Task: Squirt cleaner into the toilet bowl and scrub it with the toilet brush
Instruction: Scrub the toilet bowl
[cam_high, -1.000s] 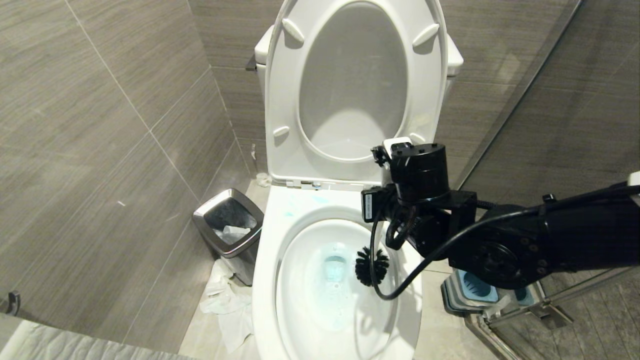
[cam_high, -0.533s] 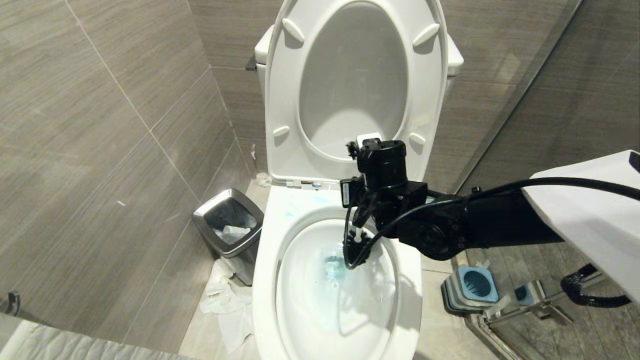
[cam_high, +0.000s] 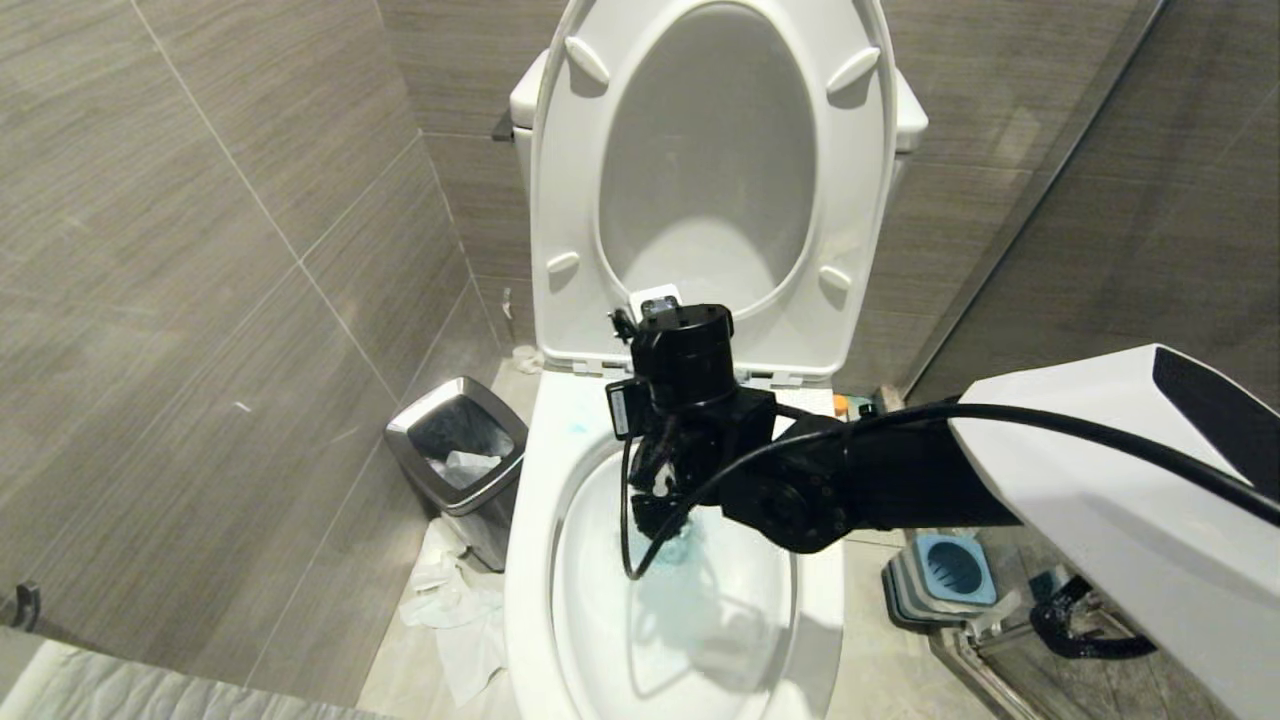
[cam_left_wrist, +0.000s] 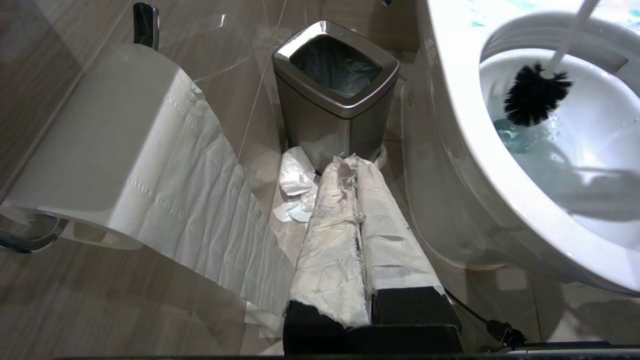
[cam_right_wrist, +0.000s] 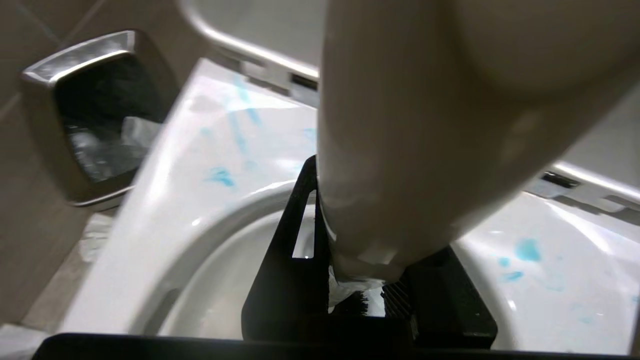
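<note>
1. Right claw (cam_right_wrist: 370, 295): over the rear of the toilet bowl (cam_high: 530, 560), pinching the white handle of the toilet brush (cam_left_wrist: 535, 95).
2. Toilet brush: black bristle head inside the bowl, at the blue-tinted water.
3. Cleaner (cam_right_wrist: 220, 176): pale blue smears on the rim behind the bowl.
4. Left claw (cam_left_wrist: 367, 280): paper-wrapped fingers pressed together, low beside the toilet, pointing toward the steel-rimmed bin (cam_left_wrist: 336, 95).
5. Toilet paper roll (cam_left_wrist: 100, 150): on a wall holder, sheet trailing down.
6. Brush holder (cam_high: 945, 575): on the floor, right of the toilet.

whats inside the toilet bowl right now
Inside the toilet bowl: the toilet brush, its black head at blue-tinted water. In the head view the right gripper covers it.
</note>
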